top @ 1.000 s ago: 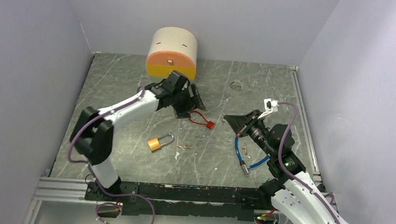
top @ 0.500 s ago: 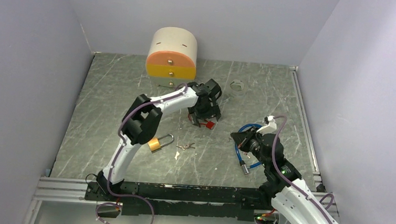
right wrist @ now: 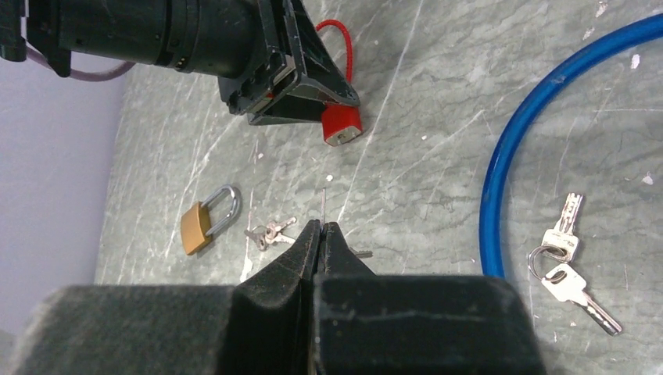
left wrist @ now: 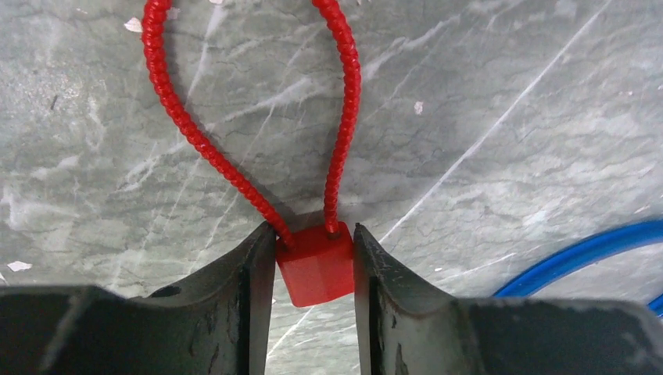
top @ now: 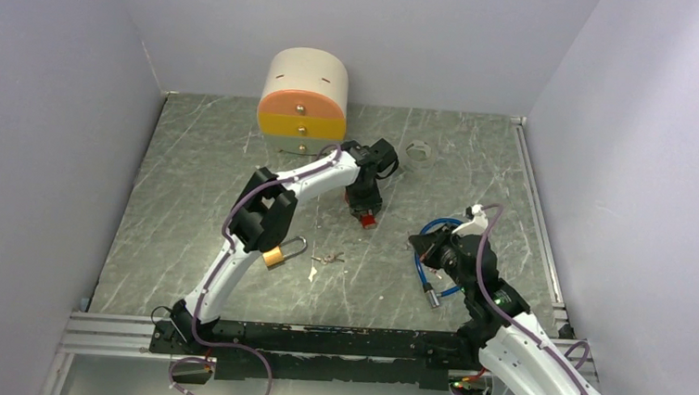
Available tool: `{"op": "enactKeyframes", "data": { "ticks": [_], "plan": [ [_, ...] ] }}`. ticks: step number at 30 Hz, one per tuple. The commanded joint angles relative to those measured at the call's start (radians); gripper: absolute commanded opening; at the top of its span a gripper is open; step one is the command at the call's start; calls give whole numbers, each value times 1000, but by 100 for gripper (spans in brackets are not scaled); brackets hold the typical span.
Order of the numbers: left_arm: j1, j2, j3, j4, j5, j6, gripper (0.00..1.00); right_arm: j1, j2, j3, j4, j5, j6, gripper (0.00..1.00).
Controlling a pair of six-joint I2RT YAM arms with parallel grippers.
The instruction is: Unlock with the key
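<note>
On the left half of the table, you find the brass padlock lying flat, with a small bunch of keys just to its right. At centre, the left gripper has its fingers clamped on the body of the red cable lock, one finger against each side. The lock's red loop lies on the table. On the right, the right gripper has its fingers pressed together, gripping a thin key, seen edge-on. It sits beside the blue cable. Two silver keys on a ring lie within that cable's curve.
</note>
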Motion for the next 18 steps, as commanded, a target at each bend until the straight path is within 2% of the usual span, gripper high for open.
{"op": "enactKeyframes", "data": {
  "ticks": [1, 4, 13, 16, 18],
  "plan": [
    [-9, 17, -6, -68, 22, 120, 29, -3, -6, -18, 26, 18, -3, 0],
    [-9, -23, -58, -42, 59, 173, 26, -4, -8, -24, 36, 3, -5, 0],
    [11, -76, -163, 88, 231, 258, 28, -4, 0, -59, 70, -44, 17, 0],
    [19, -83, -184, 110, 269, 260, 34, -4, 0, -65, 73, -52, 21, 0],
    [18, -92, -187, 109, 243, 269, 45, -5, -2, -68, 73, -53, 24, 0]
  ]
}}
